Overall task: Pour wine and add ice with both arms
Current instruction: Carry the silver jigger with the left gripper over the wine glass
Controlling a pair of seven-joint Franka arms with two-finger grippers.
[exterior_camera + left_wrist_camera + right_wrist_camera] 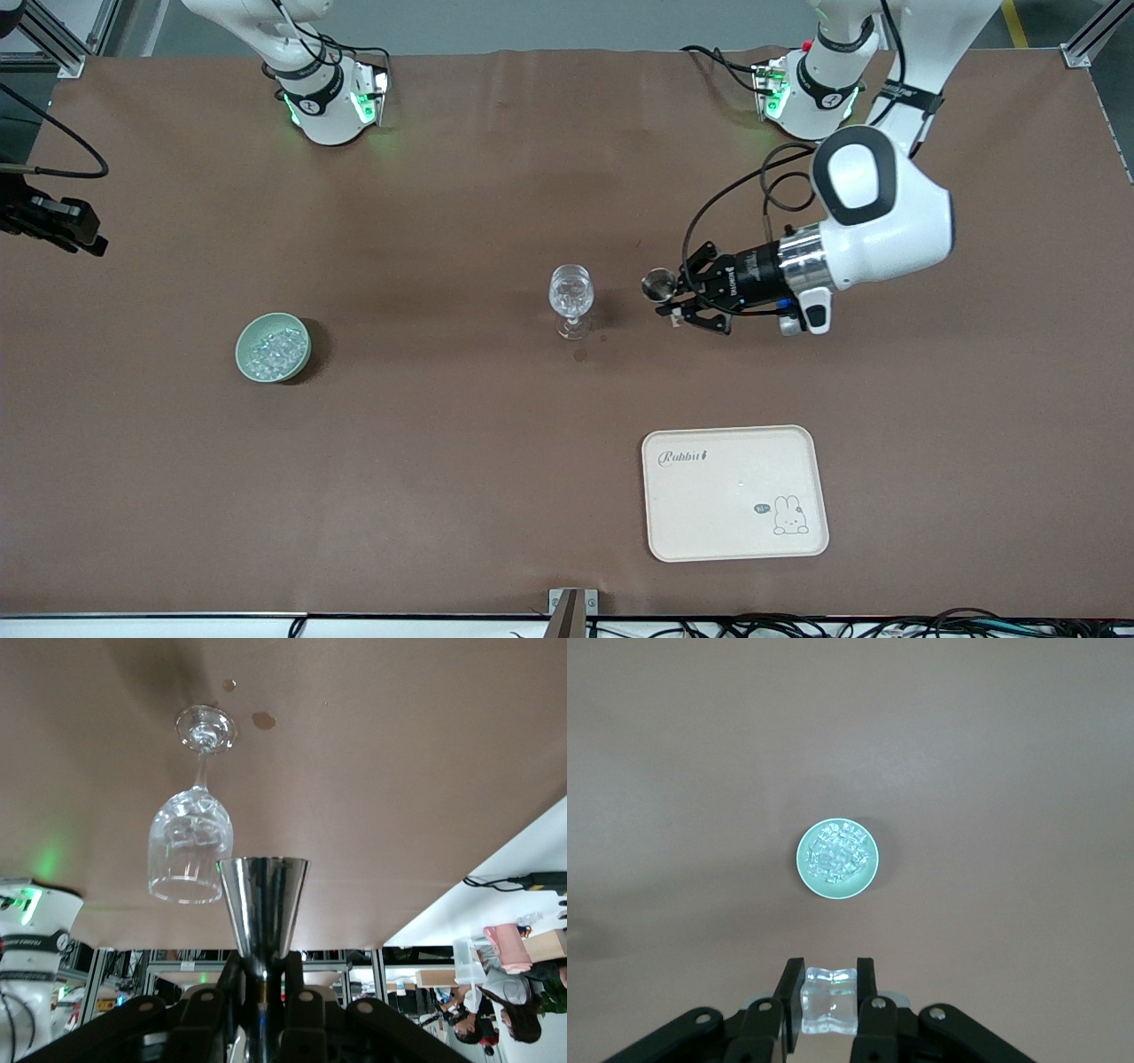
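A clear stemmed glass (571, 297) stands upright mid-table, also in the left wrist view (190, 846). Beside it, toward the left arm's end, my left gripper (666, 297) is shut on a steel jigger (656, 285), held with one mouth up and the other down. The fingers clamp the jigger's waist (264, 904). High over the table, my right gripper (829, 992) is shut on one clear ice cube (829, 999). A pale green bowl (244, 354) (804, 870) full of ice (273, 351) (835, 856) sits toward the right arm's end. No wine shows.
A cream tray (733, 493) with a rabbit print lies near the front camera, toward the left arm's end. Two small dark spots (580, 354) mark the brown table by the glass foot. A black device (53, 221) juts in at the edge past the bowl.
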